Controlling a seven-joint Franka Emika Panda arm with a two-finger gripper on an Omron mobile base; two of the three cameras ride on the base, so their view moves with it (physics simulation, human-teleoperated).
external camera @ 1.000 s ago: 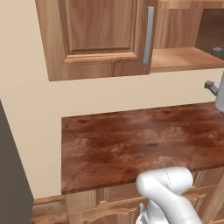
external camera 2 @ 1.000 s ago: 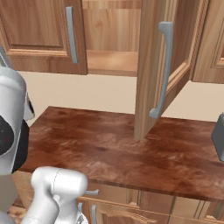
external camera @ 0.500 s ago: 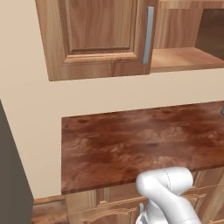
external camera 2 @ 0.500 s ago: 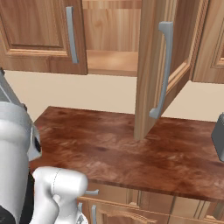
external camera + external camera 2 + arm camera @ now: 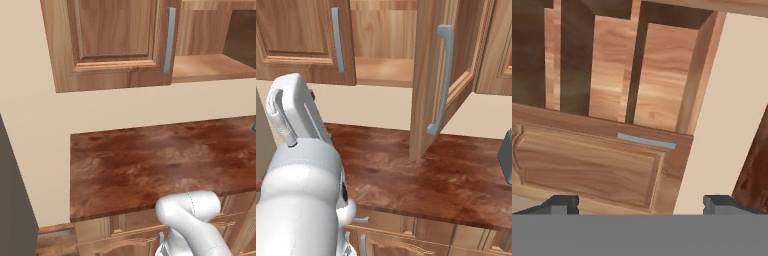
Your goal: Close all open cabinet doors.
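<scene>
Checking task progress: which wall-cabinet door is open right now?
The right cabinet door is open: it swings out over the countertop, edge-on, exposing the empty shelf. The left cabinet door sits flush, closed.

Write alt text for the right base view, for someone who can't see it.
A tall wooden wall-cabinet door stands swung open toward the camera above a dark reddish-brown counter, its long grey bar handle facing us. Left of the bare open shelf, a matching closed door lies flat. The robot's white arm rises at lower left.
</scene>
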